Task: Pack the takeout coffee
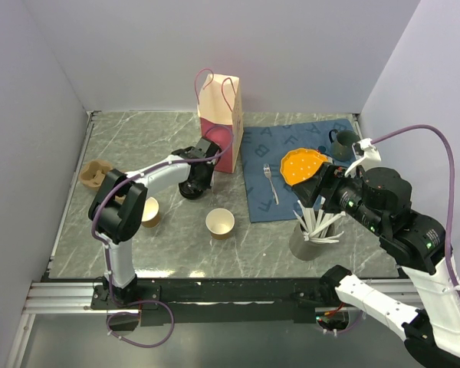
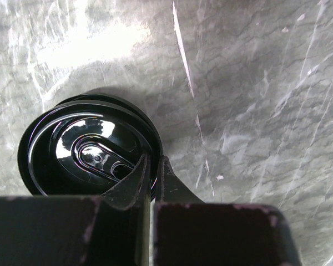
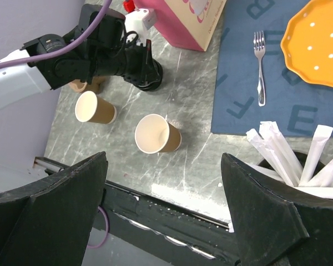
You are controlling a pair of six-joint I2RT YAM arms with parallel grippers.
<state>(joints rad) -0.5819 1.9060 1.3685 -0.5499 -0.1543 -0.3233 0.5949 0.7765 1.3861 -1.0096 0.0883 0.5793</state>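
The left pincer (image 2: 151, 169) is shut on the black lid rim of the takeout coffee (image 2: 83, 149), on the table (image 1: 138, 138) just beside the pink bag (image 1: 218, 119). The right pincer (image 3: 164, 160) gapes wide, empty, near a blue mat (image 3: 238, 100) lettered E, F.

Black lid (image 2: 89, 149): glossy moulded plastic, mirror-bright; table (image 2: 255, 111): smooth polished grey marble-look top; cups (image 3: 158, 134): matt brown kraft paper, cream inside; fork (image 3: 260, 66): shiny metal; placemat (image 3: 238, 83): matt blue, cloth-like.

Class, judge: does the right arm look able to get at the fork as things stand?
Probably yes: the fork lies flat on the mat, apart from the plate, and nothing stands between it and the open right tool.
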